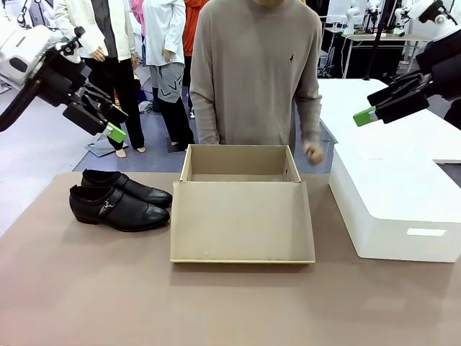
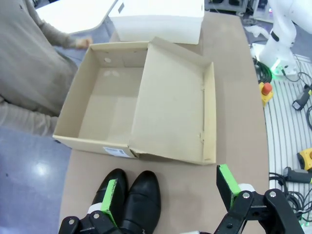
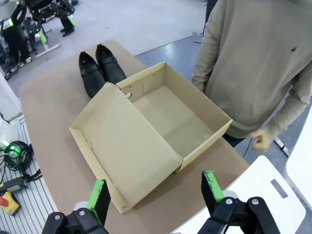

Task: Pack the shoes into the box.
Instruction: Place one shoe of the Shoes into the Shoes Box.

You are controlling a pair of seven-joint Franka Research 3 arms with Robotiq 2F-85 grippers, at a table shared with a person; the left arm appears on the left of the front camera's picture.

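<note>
Two glossy black shoes (image 1: 119, 202) stand side by side on the table's left part, toes toward the box; the near one shows a strap with a metal buckle. The same pair shows as shoes (image 2: 134, 200) under my left fingers and as shoes (image 3: 100, 70) far off. The brown cardboard box (image 1: 241, 167) sits mid-table, empty, its lid (image 1: 241, 222) lying open flat toward me. My left gripper (image 1: 106, 122) hangs open in the air above and left of the shoes. High at the right, my right gripper (image 1: 378, 104) is open too, holding nothing.
A big white block (image 1: 392, 194) fills the table's right side. A person in a beige sweater (image 1: 256, 72) stands just behind the box, one hand (image 1: 313, 153) near its far right corner. Bare brown tabletop (image 1: 216, 303) lies in front of the lid.
</note>
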